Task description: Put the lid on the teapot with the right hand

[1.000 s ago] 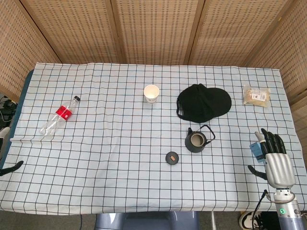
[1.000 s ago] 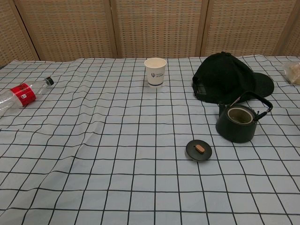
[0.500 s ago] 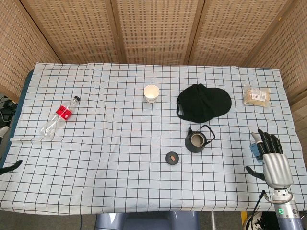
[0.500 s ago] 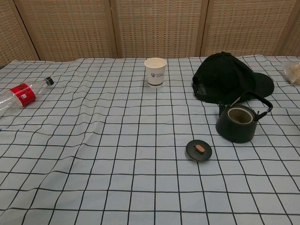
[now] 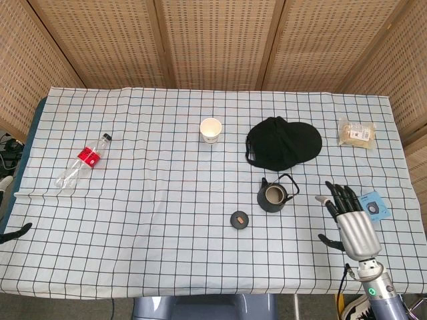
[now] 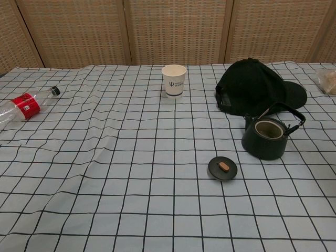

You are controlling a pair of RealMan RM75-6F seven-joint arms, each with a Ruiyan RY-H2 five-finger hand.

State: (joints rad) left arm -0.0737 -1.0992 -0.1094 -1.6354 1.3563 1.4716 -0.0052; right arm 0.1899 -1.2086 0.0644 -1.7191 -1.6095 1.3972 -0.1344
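Right hand (image 5: 351, 223) hovers over the table's near right edge, fingers spread and straight, holding nothing, well apart from the teapot (image 5: 272, 196). Lid (image 5: 239, 219) lies flat on the checked cloth, just in front and left of the open teapot. Black cap (image 5: 283, 143) sits behind the pot, paper cup (image 5: 211, 130) further left, blue card (image 5: 375, 205) beside the hand.

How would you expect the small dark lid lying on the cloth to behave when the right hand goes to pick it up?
The lid lies flat and low, so it probably offers little besides its small brown knob to pinch. It looks rigid and may slide on the checked tablecloth if nudged. The right hand, open and apart from it, holds nothing yet.
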